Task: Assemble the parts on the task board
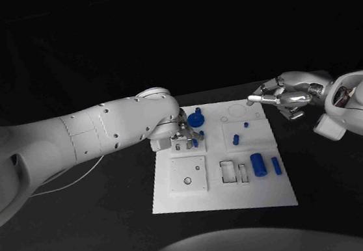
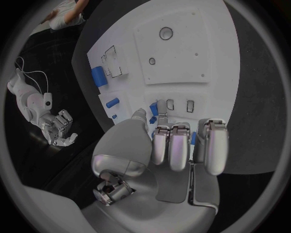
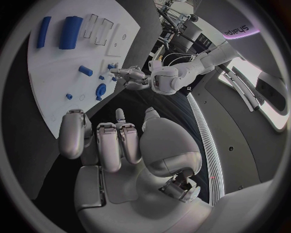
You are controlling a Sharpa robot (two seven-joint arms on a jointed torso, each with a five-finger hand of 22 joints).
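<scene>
The white task board lies mid-table. My left hand hovers over its far left corner. There its thumb and one finger pinch a small blue part, while the other fingers curl in. A blue round-headed part stands just beyond that hand. A short blue peg lies mid-board. A thick blue cylinder and a slim blue bar lie near the right edge. My right hand hangs off the board's far right corner, holding nothing, fingers loosely bent.
A raised white square plate with small holes sits on the board's near left. Beside it are two rectangular slots. A thin cable trails under my left arm. Black table surrounds the board.
</scene>
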